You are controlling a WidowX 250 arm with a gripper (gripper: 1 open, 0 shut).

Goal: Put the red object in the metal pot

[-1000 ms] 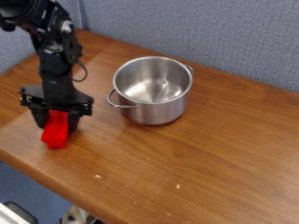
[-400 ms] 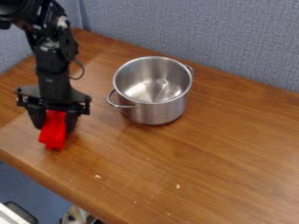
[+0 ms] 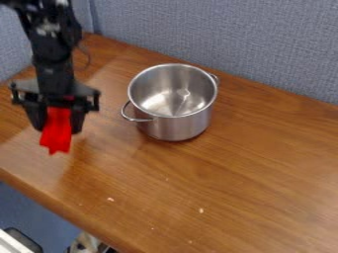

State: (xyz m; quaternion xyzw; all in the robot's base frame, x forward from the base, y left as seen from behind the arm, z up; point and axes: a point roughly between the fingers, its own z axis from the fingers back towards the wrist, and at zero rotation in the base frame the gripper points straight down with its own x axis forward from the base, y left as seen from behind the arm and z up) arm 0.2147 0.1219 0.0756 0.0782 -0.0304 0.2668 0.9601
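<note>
A: Black end effector clenched on bright red elongated plastic block; block hanging clear of brown wooden bench, left of small shiny stainless-steel pot, apart from it.

B: Noted. Pot empty, upright, loop handle toward block. Risks?

A: Grip only on upper part; possible slip or swing in transit. Block about as long as pot's width, so may catch on rim if carried low or released off-centre.
</note>
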